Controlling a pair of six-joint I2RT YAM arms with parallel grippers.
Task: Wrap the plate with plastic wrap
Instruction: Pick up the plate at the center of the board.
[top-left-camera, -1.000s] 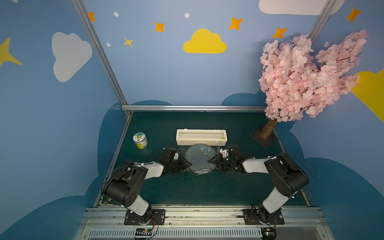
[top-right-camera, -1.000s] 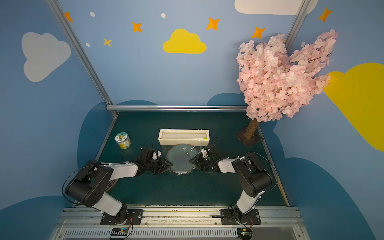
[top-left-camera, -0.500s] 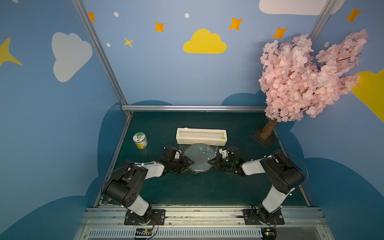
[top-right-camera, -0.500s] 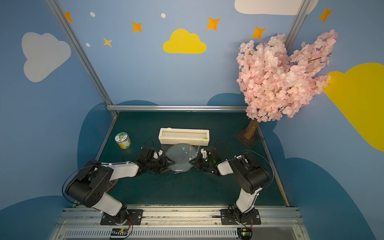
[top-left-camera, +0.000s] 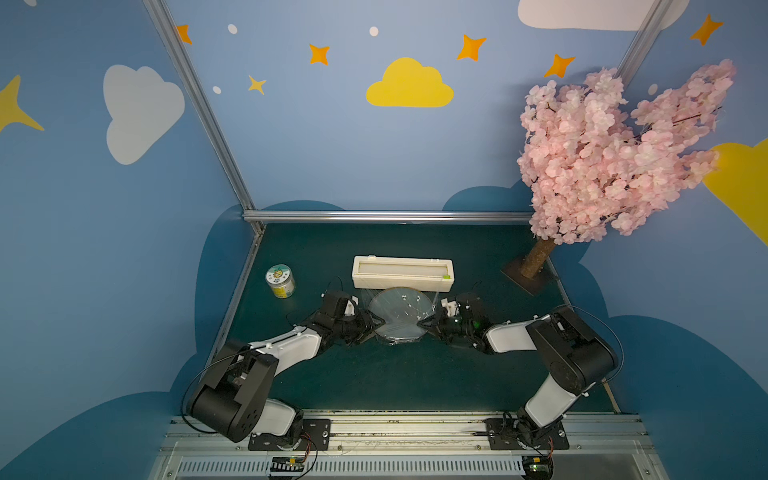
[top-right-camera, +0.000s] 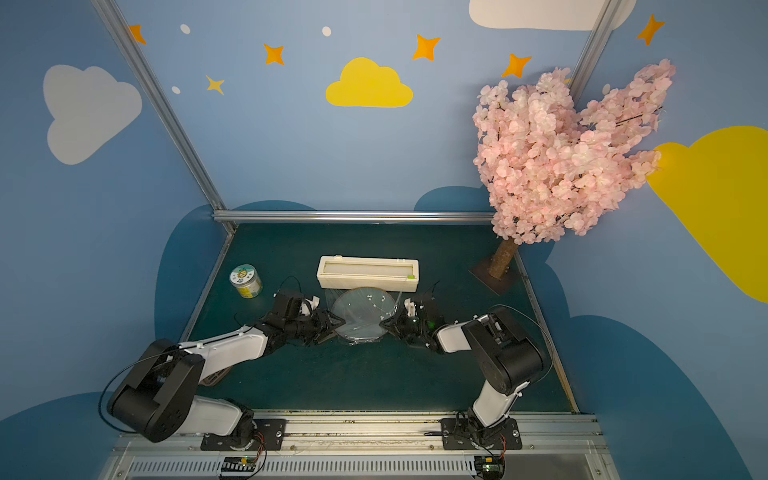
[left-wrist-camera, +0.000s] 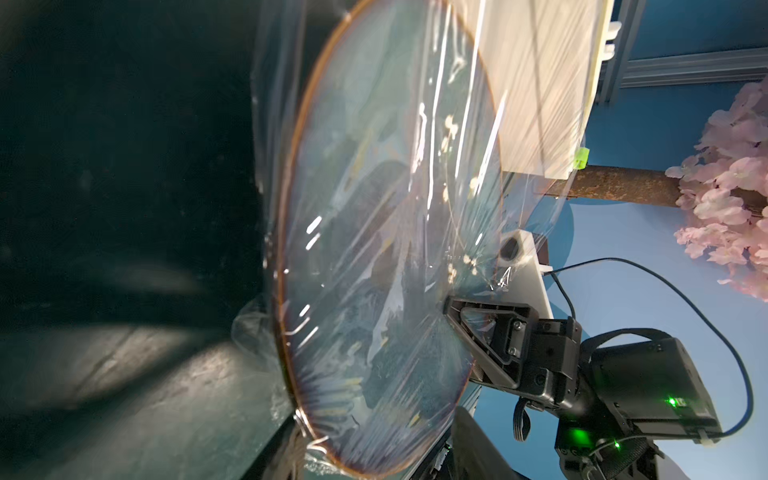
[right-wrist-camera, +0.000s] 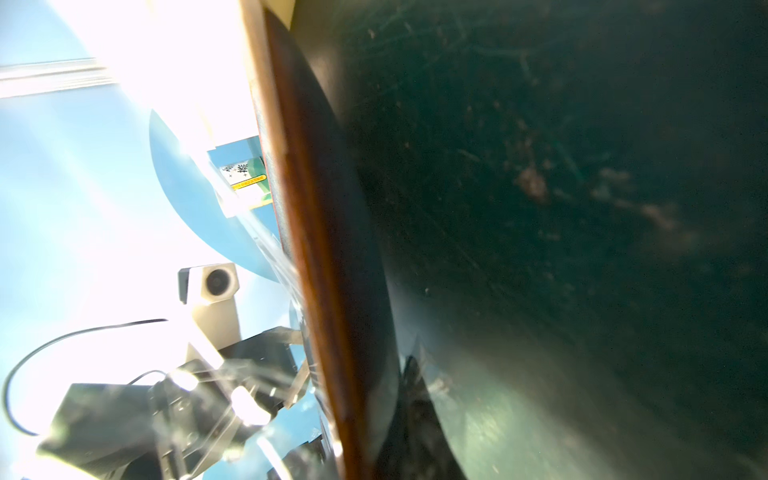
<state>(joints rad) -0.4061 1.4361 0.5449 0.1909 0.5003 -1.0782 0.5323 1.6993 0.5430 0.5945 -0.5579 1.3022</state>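
Between the left gripper (top-left-camera: 372, 329) and the right gripper (top-left-camera: 420, 325), whose tips faced each other, the plate (top-left-camera: 399, 313) lay on the dark green table (top-left-camera: 374, 374). It was covered by the plastic wrap (left-wrist-camera: 266, 124), crinkled and glossy, which spilled a little past the rim on the left gripper's side. The right gripper's jaws were drawn together to a point on the plate's rim, with one finger (left-wrist-camera: 513, 328) lying on top of the film and creases fanning out from it across the plate; the finger beneath was hidden. At the opposite edge the left gripper's jaws stood partly apart with their tips right at the rim. Whether they touched it could not be told, and they had hold of nothing that showed. Just beyond both grippers, on the side away from the arm bases, the cream dispenser box (top-left-camera: 402, 272) sat close against the plate's far edge, with film running up to it. Well out past the left gripper's wrist stood a small jar (top-left-camera: 280, 281), and well beyond the right gripper a pink blossom tree (top-left-camera: 615, 158).
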